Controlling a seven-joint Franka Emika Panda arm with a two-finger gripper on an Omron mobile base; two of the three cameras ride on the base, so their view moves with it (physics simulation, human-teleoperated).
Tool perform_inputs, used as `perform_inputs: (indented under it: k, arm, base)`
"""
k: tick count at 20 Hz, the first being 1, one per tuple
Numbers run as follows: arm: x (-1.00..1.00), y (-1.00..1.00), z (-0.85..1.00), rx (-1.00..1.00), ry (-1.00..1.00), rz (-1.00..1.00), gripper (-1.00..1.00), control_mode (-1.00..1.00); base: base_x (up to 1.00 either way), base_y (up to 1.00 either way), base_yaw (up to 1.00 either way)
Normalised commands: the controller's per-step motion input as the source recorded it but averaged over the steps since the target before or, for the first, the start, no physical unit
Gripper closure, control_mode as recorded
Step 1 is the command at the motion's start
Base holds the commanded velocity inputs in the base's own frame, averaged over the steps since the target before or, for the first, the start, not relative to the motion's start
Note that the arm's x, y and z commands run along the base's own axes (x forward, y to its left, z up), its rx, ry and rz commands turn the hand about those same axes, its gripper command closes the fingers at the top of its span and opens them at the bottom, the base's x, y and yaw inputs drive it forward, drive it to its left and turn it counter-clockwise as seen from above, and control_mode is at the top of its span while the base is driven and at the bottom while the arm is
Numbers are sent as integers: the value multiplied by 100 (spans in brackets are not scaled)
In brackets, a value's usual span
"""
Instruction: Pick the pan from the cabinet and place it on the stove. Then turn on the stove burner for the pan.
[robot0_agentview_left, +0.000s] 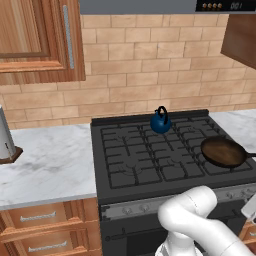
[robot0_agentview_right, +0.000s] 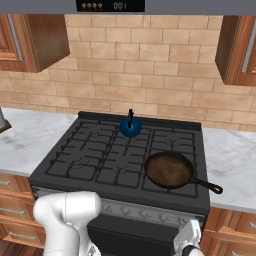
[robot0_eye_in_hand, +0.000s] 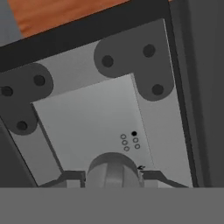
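Knob (robot0_eye_in_hand: 114, 171): you are looking at it lying dead ahead between the fingertips | gripper (robot0_eye_in_hand: 113, 178): jaws standing part-open either side, grip on it unclear | pan (robot0_agentview_right: 169, 169): sitting on stove (robot0_agentview_right: 90, 150), front-right grate, handle pointing right.

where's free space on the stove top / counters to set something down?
Free: stove front-left and middle grates, left of the pan; marble counter left of the stove, up to the grey item at its far-left edge; counter strip right of the stove. Crowded: front-right grate under the pan, its handle reaching right; back centre by the blue kettle.
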Motion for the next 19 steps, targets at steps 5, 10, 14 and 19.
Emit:
perform_inputs:
  k: [5,10,14,19]
  arm:
    - [-25,5,7,-4,0,0,-100,-100]
    - [-44,0,22,-2,0,0,-100,-100]
    - [-41,13,51,-7,0,0,-100,-100]
    - [-33,30,52,-9,0,0,-100,-100]
  base:
    - [0,0,0]
    - [0,0,0]
    - [0,0,0]
    - [0,0,0]
